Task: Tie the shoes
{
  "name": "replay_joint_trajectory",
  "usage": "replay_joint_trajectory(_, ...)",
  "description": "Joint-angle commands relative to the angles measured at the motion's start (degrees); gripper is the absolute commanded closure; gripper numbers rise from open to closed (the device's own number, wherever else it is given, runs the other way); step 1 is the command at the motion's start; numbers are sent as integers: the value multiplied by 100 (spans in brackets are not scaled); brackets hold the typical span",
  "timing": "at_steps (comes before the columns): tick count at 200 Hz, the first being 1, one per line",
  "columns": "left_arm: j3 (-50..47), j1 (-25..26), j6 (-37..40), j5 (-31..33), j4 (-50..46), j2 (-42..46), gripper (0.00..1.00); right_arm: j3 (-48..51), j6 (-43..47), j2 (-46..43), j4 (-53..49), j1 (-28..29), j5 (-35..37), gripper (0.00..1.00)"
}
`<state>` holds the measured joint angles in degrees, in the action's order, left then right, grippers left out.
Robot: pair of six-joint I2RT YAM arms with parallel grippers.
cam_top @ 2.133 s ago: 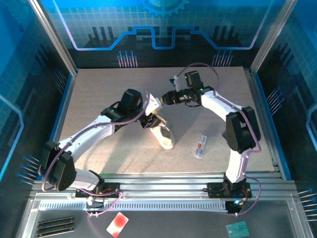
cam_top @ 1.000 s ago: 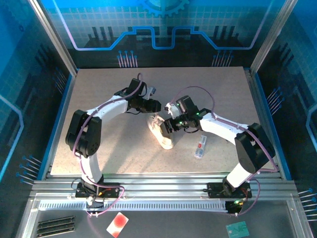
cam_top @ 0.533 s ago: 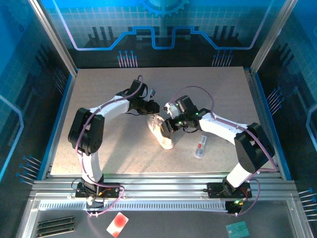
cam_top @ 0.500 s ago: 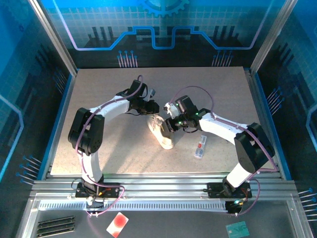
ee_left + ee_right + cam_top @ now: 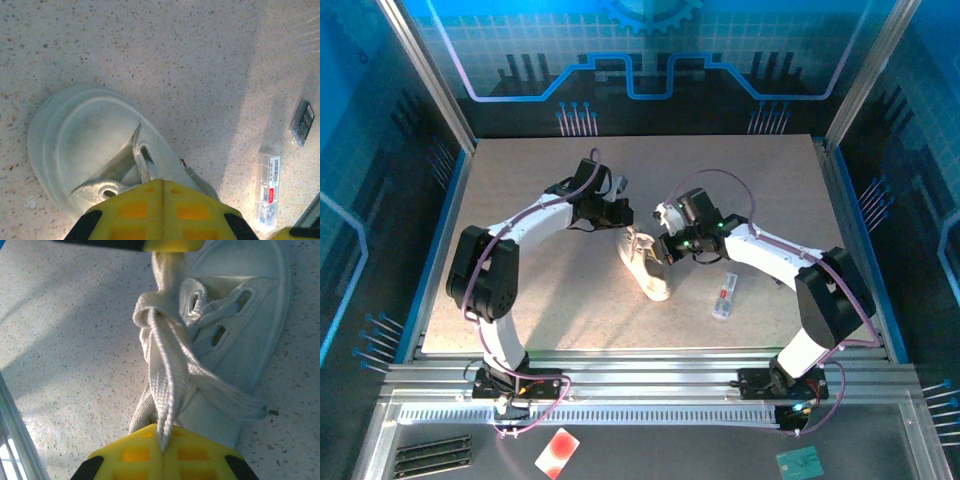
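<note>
speckled beige table carries the sneaker near its middle, toe pointing away from my bases. it is small, white and low-top, with a pale sole, an open mouth and oval eyelets. my left gripper and my right gripper each have their yellow pads pressed together on a strand of the laces, which are flat, woven and white. the strands meet in a loose knot beside the eyelets; one runs up into my left pads, another down into my right. in the left wrist view my pads cover the sneaker's rear and hide the strand they pinch. from above, both grips are too small to make out.
</note>
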<state>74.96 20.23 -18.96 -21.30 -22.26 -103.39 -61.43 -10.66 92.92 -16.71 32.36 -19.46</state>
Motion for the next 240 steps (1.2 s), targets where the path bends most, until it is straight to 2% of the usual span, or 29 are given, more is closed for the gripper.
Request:
replay_joint_trajectory(1,-184,-98,137,138,-95,238,100,-220,187,-53,-298,-139,11,100)
replay_joint_trajectory(94,-1073,-133,65,425,97,815,100,-781,387,455,-620,-676,-340,100)
replay_joint_trajectory(145,-1738,-116,-112,494,352,1101,100,-739,481,835,-605,-835,-483,100)
replay_joint_trajectory(240,-2110,-126,138,1098,-62,1522,100,-581,546,990,-544,-1089,-303,100)
